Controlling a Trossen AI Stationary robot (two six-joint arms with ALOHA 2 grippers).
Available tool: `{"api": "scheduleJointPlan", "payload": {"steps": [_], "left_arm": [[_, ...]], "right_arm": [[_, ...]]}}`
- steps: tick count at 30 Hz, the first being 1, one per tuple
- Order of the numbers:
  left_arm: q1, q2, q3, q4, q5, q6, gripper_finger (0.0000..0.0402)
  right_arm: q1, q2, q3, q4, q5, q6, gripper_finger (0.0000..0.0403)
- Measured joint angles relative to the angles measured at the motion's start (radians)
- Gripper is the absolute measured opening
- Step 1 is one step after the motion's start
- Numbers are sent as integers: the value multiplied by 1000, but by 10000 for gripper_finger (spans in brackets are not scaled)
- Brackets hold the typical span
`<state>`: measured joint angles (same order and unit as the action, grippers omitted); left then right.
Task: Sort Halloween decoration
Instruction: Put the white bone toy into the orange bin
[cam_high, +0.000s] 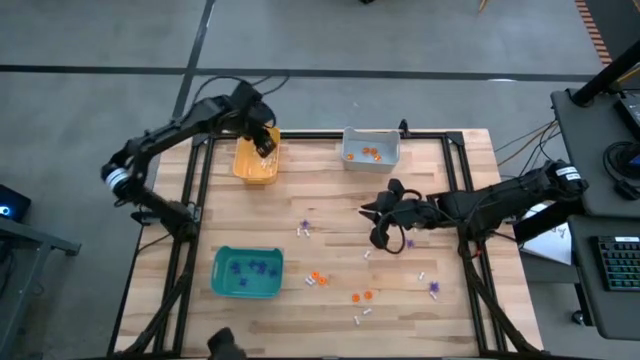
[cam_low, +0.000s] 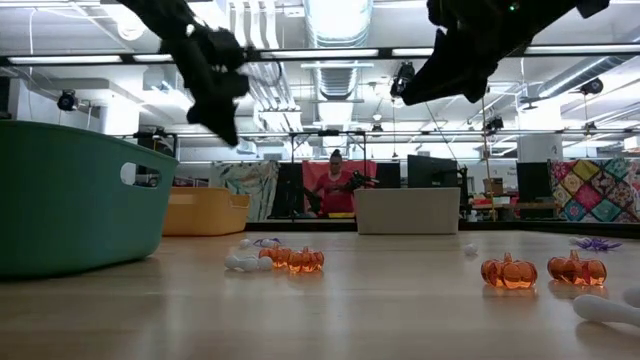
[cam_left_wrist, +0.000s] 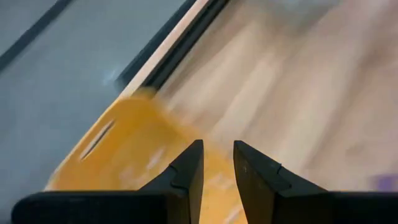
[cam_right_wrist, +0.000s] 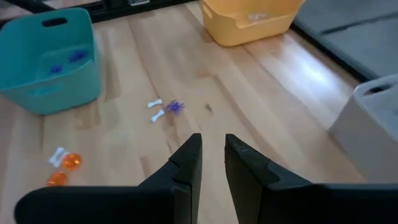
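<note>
two slightly parted, empty grippers, left (cam_high: 265, 146) above yellow bin (cam_high: 250, 168), some trinkets (cam_high: 361, 296) close together

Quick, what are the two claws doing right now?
Left gripper: open, empty, above the yellow bin.
Right gripper: slightly open, empty, above the table.

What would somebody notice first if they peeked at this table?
Probably the three plastic bins on the wooden table: a teal bin at the front left holding purple bits, an orange-yellow bin at the back left, and a grey bin at the back middle holding orange pieces. The left end effector hangs over the orange-yellow bin, and tiny orange pumpkin trinkets lie scattered near the front.
</note>
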<state>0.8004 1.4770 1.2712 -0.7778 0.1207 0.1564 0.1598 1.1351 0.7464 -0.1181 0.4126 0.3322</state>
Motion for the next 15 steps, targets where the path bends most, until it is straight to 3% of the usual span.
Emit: {"api": "scheduleJointPlan", "payload": {"steps": [4, 15], "left_arm": [[-47, -134, -88, 156, 113, -64, 71], [-336, -412, -409, 630, 85, -275, 71]], "right_arm": [[-42, 0, 0, 0, -101, 74, 59], [-99, 31, 0, -11, -291, 222, 59]]}}
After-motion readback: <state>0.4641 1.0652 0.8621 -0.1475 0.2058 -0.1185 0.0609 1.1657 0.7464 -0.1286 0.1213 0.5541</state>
